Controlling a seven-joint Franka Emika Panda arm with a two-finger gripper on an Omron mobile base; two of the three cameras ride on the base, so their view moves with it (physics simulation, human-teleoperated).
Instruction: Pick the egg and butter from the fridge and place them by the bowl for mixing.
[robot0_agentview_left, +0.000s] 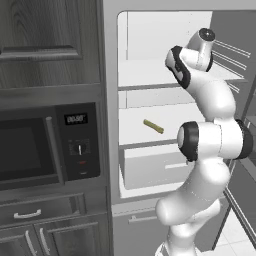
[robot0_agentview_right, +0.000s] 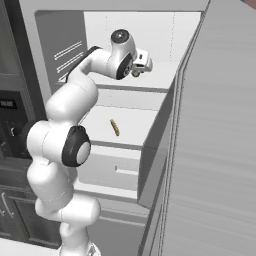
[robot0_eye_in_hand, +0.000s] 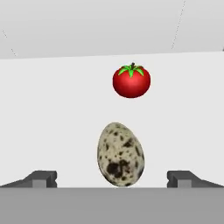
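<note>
The fridge (robot0_agentview_left: 111, 100) stands open, white inside. On its upper shelf (robot0_eye_in_hand: 52, 113) a speckled olive-brown egg (robot0_eye_in_hand: 120, 154) lies right in front of my gripper (robot0_eye_in_hand: 112, 178), between the two fingertips (robot0_eye_in_hand: 43, 178). The jaws are wide open and touch nothing. In the right base view my gripper (robot0_agentview_right: 144, 61) reaches in over that upper shelf. The butter (robot0_agentview_left: 153, 126), a thin olive-yellow stick, lies on the middle shelf below, and the right base view has the butter (robot0_agentview_right: 115, 127) too. The bowl is out of view.
A red tomato (robot0_eye_in_hand: 131, 81) with a green top sits behind the egg, near the fridge's back wall. A white drawer (robot0_agentview_left: 150, 167) sits under the middle shelf. The open fridge door (robot0_agentview_right: 220, 150) stands close on the right. A black microwave (robot0_agentview_left: 30, 150) is to the left.
</note>
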